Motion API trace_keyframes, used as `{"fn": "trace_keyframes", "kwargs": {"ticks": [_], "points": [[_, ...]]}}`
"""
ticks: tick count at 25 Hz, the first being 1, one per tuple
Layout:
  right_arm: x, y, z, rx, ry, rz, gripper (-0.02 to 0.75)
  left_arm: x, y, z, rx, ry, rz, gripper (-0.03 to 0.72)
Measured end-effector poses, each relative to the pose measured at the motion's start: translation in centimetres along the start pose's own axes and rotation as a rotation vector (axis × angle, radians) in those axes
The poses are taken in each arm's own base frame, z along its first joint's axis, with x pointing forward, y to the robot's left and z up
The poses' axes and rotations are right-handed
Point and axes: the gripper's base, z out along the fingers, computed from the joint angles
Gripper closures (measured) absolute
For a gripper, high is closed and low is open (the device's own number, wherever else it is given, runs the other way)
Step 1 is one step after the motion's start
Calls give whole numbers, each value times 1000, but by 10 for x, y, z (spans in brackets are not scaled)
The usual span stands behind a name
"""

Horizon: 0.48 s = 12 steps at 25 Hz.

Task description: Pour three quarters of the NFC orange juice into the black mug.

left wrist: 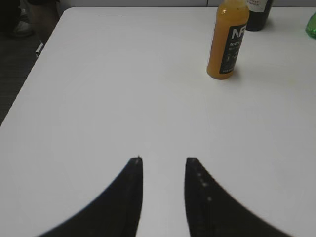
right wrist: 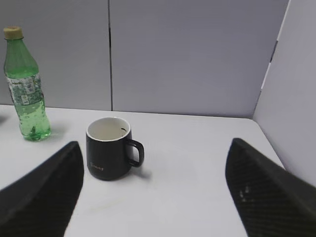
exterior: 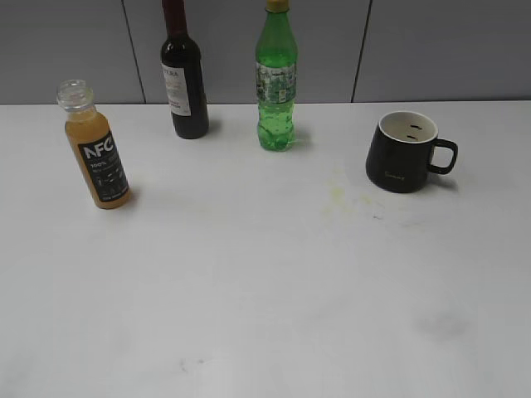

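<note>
NFC orange juice [exterior: 95,157] stands capless at the frame's left, black mug [exterior: 402,152] far right on the worktop, left tool [left wrist: 164,163] slightly parted, right tool [right wrist: 155,153] gaping, both empty (grip the labelled middle gently, probably thin, squeezable plastic).

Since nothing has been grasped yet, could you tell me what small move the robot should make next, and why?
Probably the right gripper should advance toward the black mug. Its jaws are open and empty, the black mug stands upright ahead of it, to its left, and the capless bottle sits far across the table.
</note>
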Motion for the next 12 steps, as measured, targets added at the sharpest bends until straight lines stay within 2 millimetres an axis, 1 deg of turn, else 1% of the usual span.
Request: {"fn": "trace_keyframes", "kwargs": {"ticks": [6, 12], "points": [[2, 0, 44, -4, -29, 1, 47, 0, 0, 0, 0, 0, 0, 452], [18, 0, 87, -6, -38, 2, 47, 0, 0, 0, 0, 0, 0, 452]]}}
